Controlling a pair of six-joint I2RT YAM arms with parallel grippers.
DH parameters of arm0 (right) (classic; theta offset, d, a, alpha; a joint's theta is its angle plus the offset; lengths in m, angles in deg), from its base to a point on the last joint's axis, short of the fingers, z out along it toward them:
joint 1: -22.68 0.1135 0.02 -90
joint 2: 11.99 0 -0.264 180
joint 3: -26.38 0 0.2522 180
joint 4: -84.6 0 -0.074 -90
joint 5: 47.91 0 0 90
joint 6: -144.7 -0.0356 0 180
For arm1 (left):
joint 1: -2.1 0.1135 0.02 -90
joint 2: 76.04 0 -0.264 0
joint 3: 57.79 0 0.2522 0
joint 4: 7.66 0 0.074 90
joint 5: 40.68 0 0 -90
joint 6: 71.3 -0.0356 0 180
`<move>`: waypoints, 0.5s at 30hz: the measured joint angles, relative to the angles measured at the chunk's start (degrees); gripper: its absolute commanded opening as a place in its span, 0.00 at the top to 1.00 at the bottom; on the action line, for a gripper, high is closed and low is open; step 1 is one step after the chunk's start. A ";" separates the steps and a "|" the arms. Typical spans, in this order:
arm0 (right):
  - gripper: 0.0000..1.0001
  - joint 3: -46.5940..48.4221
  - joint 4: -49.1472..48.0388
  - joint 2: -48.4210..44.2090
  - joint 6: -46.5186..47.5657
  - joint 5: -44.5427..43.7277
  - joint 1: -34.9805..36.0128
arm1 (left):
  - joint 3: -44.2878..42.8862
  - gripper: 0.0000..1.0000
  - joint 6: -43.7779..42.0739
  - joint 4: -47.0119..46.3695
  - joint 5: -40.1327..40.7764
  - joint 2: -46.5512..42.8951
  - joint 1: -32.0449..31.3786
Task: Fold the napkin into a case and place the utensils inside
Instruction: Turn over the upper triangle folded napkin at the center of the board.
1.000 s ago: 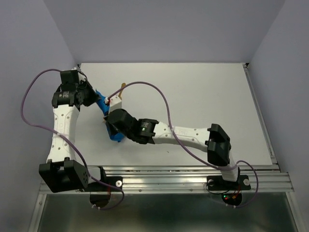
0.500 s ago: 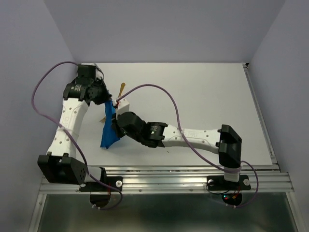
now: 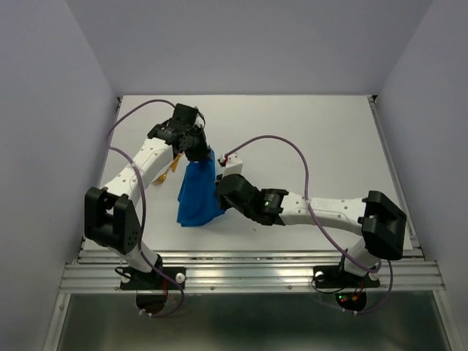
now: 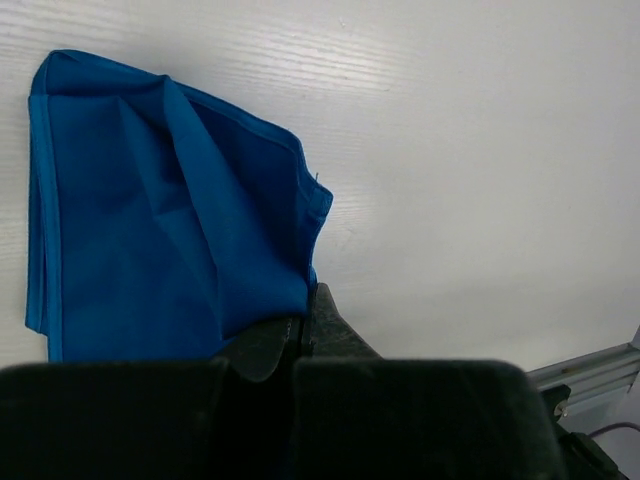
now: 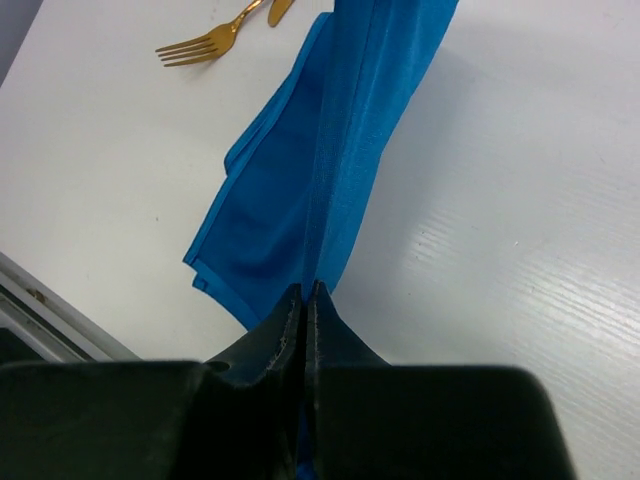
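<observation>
The bright blue napkin (image 3: pixel 196 196), folded into a long strip, is stretched between both grippers over the white table left of centre. My left gripper (image 3: pixel 205 155) is shut on its far corner; in the left wrist view (image 4: pixel 300 325) the napkin (image 4: pixel 150 220) spreads away from the jaws. My right gripper (image 3: pixel 219 189) is shut on its right edge; in the right wrist view (image 5: pixel 308 292) the napkin (image 5: pixel 320 170) runs away from the jaws. A golden fork (image 5: pixel 205 45) and a second utensil's tip (image 5: pixel 280 8) lie beyond the napkin. The utensils (image 3: pixel 167 172) sit under my left arm.
The white table (image 3: pixel 329 146) stretches to the right and back. A metal rail (image 3: pixel 256 265) runs along its near edge. Grey walls close in the left, back and right sides. Purple cables (image 3: pixel 278 142) arc over both arms.
Both grippers have carried the napkin to the right, away from the left wall. The left arm swung toward the centre, and the napkin now hangs out longer and wider. The utensils now lie left of it.
</observation>
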 measured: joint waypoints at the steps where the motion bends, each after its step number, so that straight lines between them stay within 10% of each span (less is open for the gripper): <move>1: 0.99 0.15 -0.02 -0.11 0.26 0.02 0.00 | 0.00 1.00 0.07 -0.63 -0.35 -0.28 -0.09; 8: 0.99 10.67 2.89 4.81 4.26 2.64 0.72 | -0.02 1.00 -2.75 0.09 1.05 -4.81 2.80; 15: 0.99 35.32 3.54 20.52 8.98 8.57 3.72 | -3.48 1.00 -7.98 10.23 0.85 -15.08 23.93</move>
